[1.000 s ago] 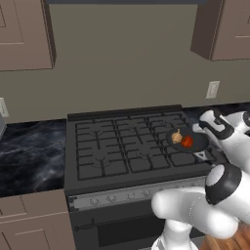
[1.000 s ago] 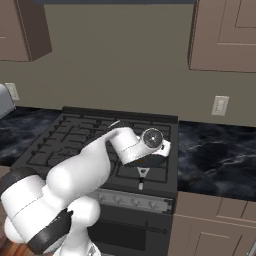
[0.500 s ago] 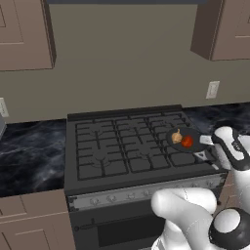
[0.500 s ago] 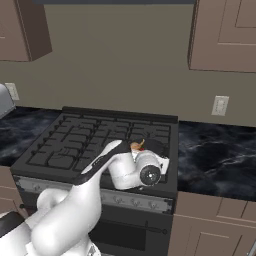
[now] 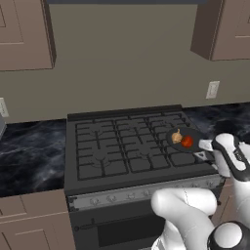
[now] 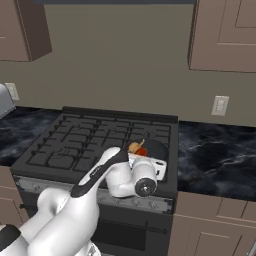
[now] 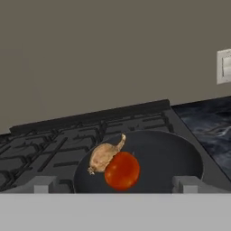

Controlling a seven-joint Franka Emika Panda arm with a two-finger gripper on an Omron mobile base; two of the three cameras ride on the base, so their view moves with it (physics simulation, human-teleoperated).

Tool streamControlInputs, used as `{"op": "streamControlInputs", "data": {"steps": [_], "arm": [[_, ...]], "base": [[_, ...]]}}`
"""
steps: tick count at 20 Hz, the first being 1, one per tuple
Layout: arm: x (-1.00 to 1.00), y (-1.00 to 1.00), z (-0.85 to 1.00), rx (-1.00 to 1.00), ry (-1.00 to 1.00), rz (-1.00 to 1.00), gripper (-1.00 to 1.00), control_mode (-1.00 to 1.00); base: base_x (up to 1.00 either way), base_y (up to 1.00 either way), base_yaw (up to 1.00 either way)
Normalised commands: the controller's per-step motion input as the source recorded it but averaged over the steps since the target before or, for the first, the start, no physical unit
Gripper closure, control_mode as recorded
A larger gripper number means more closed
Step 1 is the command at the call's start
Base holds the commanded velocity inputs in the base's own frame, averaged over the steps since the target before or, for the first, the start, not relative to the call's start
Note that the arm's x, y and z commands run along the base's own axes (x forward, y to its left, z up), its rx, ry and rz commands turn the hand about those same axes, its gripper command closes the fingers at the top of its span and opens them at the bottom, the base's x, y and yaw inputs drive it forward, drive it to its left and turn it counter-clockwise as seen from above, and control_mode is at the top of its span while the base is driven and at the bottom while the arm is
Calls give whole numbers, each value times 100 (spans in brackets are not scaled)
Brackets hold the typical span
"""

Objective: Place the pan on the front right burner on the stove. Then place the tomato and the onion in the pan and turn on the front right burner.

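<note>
We see the pan (image 7: 158, 158) sitting on the front right burner (image 5: 188, 155) of the stove (image 5: 97, 183), its dark bowl near the right front corner of the grates. Inside it lie the tomato (image 7: 122, 170) and the onion (image 7: 104, 155), touching each other; from the hand camera the tomato is nearer to us and the onion lies just behind and to its left, its thin tip pointing up and to the right. From the left base camera the onion (image 5: 177, 137) is left of the tomato (image 5: 187, 141), and from the right base camera both (image 6: 135, 147) (image 6: 142, 151) peek out just above the robot's wrist.

Our gripper (image 7: 116, 185) is held low at the front edge of the stove, looking across the pan toward the back wall. Its two fingertips (image 7: 41, 184) stand wide apart, one at each side of the pan's near rim, with nothing between them.

A wall outlet (image 5: 212, 90) sits above the dark marbled counter (image 6: 220, 155) to the right of the stove.
</note>
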Motion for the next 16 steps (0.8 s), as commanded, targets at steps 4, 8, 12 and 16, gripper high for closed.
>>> {"op": "streamControlInputs", "data": {"steps": [4, 8, 12, 16], "arm": [[-38, 0, 0, 0, 0, 0, -100, -100], [-42, 0, 0, 0, -1, 0, -100, -100], [-42, 0, 0, 0, -4, 0, -100, -100], [-41, 0, -6, 0, -9, 0, -100, -100]], "base": [[0, 0, 0], [0, 0, 0], [0, 0, 0], [0, 0, 0]]}}
